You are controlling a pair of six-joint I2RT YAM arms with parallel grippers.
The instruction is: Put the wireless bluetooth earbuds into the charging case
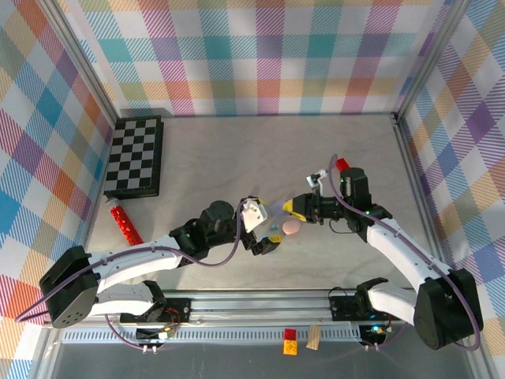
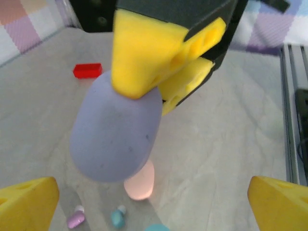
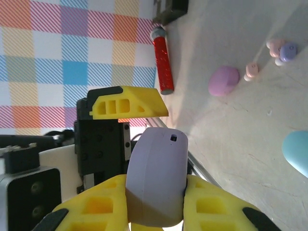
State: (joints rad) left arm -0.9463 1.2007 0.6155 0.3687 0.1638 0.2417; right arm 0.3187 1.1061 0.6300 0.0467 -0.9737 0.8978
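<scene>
My right gripper (image 3: 156, 195) is shut on a closed lilac pebble-shaped charging case (image 3: 158, 178), held above the table with its rounded end towards my left wrist camera. My left gripper (image 2: 154, 204) is open, its yellow fingertips (image 2: 28, 201) wide apart and just short of the lilac case (image 2: 118, 134). On the table below lie a lilac earbud (image 2: 76, 219) and a pale blue earbud (image 2: 118, 217). In the right wrist view, two pink earbuds (image 3: 251, 70) and a lilac earbud (image 3: 288, 51) lie farther off. From above, both grippers meet at the lilac case (image 1: 277, 209).
A pink case (image 1: 291, 227) lies on the table under the held one, and a pale blue case (image 3: 296, 151) lies nearby. A red block (image 1: 342, 163) sits behind the right arm. A chessboard (image 1: 136, 155) and a red glitter tube (image 1: 125, 223) lie at the left.
</scene>
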